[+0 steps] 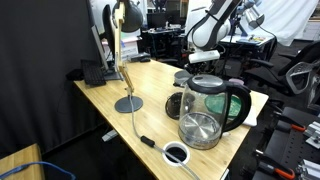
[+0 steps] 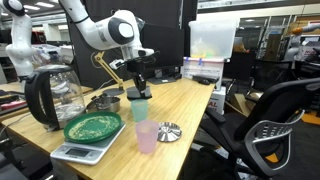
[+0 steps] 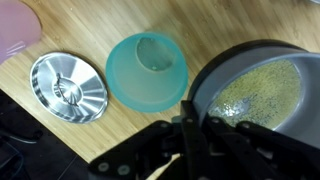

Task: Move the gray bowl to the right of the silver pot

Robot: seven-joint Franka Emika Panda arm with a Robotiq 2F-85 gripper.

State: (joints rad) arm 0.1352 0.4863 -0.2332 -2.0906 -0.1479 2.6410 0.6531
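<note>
My tool (image 3: pixel 186 140) hangs above the desk (image 3: pixel 125 125), fingers closed on the rim of the gray bowl, just beside a teal cup (image 3: pixel 148 72).

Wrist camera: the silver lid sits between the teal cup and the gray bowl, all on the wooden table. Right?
Not quite. The wrist view shows the teal cup between the silver lid and the gray bowl; the lid and the cup are on the wooden table, but the bowl is held above it.
</note>
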